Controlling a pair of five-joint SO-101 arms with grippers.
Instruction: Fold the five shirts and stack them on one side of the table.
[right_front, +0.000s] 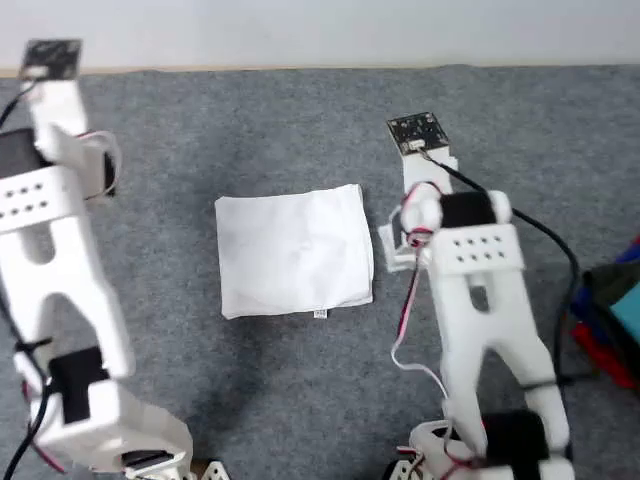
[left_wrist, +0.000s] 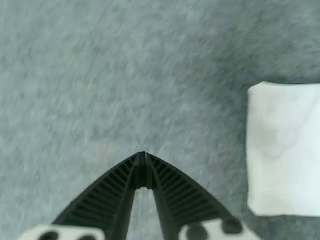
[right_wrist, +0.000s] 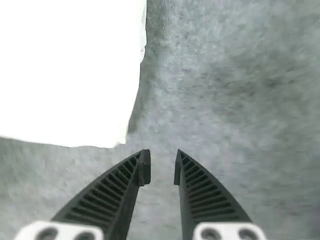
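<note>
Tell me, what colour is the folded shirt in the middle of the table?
White. The folded shirt shows best in the high view.

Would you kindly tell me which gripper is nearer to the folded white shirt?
Right. The right gripper is just beside one edge of the folded white shirt; the left gripper is farther off, over the bare grey table cover.

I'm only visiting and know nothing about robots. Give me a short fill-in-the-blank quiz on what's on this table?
The folded shirt is ____ in colour.
It lies ____ the left arm and the right arm.
The left gripper has its jaws ____.
The right gripper has its jaws slightly ____.
Missing words: white; between; shut; open.
</note>
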